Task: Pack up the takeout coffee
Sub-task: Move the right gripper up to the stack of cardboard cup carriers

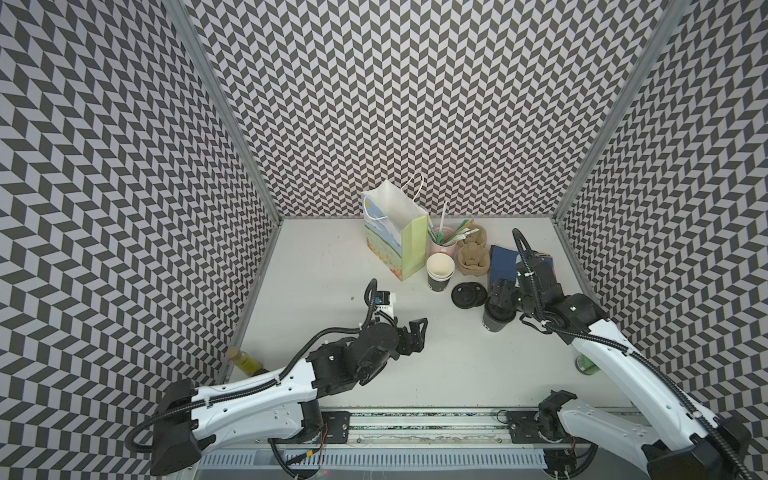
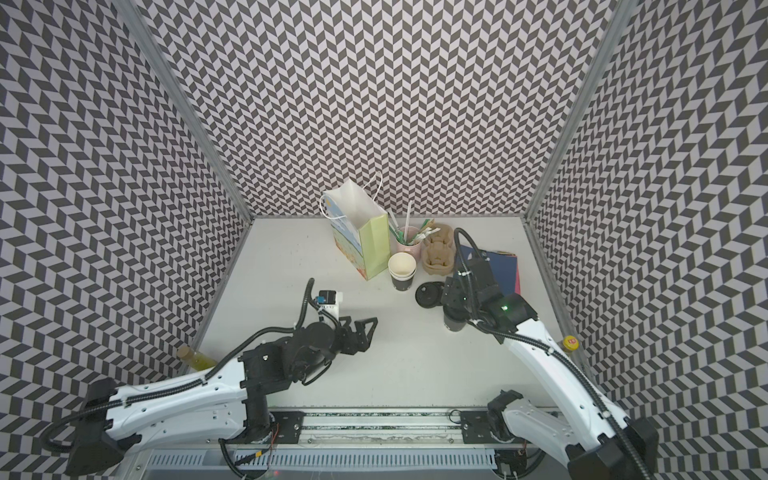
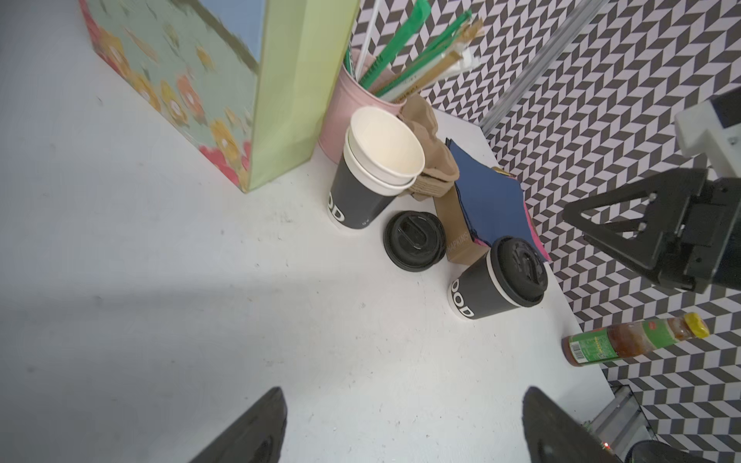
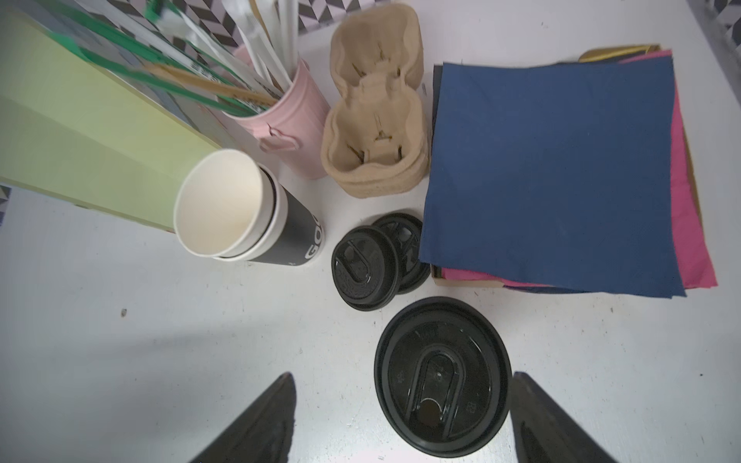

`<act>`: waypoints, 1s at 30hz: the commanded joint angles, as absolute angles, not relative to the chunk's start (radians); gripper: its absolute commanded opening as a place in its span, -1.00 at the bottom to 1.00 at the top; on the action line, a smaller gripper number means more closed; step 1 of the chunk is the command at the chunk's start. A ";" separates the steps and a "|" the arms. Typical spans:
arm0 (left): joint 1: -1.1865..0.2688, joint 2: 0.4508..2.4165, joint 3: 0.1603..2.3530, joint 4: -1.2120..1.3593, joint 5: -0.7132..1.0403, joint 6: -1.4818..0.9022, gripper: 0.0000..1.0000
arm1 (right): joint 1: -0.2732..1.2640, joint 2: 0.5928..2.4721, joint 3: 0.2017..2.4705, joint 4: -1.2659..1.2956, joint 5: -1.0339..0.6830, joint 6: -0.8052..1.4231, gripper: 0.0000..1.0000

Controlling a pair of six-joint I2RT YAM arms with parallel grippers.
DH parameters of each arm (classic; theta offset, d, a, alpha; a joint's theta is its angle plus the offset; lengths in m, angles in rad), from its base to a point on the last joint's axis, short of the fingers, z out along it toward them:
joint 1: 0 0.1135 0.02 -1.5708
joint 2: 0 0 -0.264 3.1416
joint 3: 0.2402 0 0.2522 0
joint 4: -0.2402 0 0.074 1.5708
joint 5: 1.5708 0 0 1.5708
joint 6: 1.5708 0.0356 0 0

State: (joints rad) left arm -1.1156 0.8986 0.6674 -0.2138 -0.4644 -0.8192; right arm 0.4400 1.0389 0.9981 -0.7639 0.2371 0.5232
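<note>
Cup [image 3: 481,288] upright, directly below right gripper [image 4: 401,375], jaws apart flanking its lid; left gripper [image 3: 403,391], likewise apart and empty, well away.

In both top views the right arm's wrist covers the top of the takeout coffee [image 1: 494,325] [image 2: 453,323]. Only its dark side shows beneath the right jaws. In the right wrist view its lid [image 4: 443,377], between those jaws, hides the cup body, and the picture's edge cuts off both jaws. Beyond the left jaws, the gift bag [image 3: 192,80] is blurred and cut off by the picture's edge.
</note>
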 commanded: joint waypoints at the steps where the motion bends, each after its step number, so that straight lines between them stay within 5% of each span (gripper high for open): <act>1: -1.009 0.801 0.730 -0.370 -0.478 -0.738 0.86 | 0.434 1.063 1.069 -0.739 0.278 0.476 0.63; 10: -0.776 0.746 1.005 -0.587 -0.540 -0.472 0.93 | 0.421 1.303 1.238 -0.733 0.229 0.512 0.54; 30: -0.747 0.638 0.756 -0.454 -0.623 -0.411 0.93 | 0.124 1.678 1.292 -0.499 -0.246 0.640 0.14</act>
